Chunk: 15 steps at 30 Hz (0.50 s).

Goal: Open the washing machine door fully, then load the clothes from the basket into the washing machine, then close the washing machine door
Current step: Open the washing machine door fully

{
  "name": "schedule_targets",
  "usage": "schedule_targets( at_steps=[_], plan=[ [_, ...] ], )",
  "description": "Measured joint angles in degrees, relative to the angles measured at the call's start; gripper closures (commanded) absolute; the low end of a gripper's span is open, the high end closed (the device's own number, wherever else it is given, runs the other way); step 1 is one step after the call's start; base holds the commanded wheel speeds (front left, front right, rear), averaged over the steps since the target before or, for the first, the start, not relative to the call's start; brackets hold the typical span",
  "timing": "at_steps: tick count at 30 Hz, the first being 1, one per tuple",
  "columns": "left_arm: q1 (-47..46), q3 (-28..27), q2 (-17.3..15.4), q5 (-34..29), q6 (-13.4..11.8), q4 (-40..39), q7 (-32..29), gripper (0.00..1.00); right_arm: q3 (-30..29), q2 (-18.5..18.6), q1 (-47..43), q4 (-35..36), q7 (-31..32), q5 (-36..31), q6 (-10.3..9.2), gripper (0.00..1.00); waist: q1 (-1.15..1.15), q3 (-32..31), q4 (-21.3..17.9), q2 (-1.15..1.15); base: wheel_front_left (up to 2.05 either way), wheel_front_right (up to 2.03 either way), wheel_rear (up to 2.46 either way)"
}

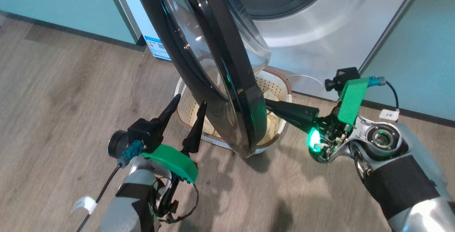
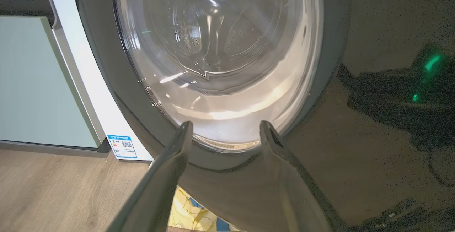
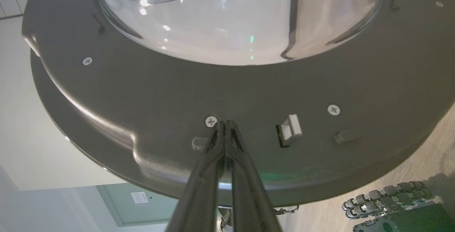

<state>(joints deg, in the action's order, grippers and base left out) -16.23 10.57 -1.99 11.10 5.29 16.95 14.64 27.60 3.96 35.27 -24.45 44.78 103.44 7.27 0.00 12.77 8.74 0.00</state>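
Washing machine door [image 1: 220,58] stands edge-on between arms; right end effector [image 3: 224,127], pinched together, empty, touches its inner face; left end effector [image 1: 189,101] gapes empty outside.

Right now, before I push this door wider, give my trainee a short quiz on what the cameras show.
1. True or false: the right gripper is shut, its tips at the inner face of the washing machine door.
2. The left gripper is: A open, B shut with nothing in it, C shut on the door's rim.
3. Fill in: the clothes lie in the ____.
Key: 1 true; 2 A; 3 basket.
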Motion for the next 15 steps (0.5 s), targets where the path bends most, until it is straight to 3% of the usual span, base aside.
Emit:
schedule_targets(
  at_steps=[15],
  plan=[
    [0.7, 0.0, 0.0, 0.0, 0.0, 0.1, 0.0, 0.00, 1.4, -0.1, -1.8, 0.7, -3.2, 1.9, 0.00, 1.00, 0.00, -1.0, -0.3, 0.00, 0.00, 0.00, 0.00]
  ],
)
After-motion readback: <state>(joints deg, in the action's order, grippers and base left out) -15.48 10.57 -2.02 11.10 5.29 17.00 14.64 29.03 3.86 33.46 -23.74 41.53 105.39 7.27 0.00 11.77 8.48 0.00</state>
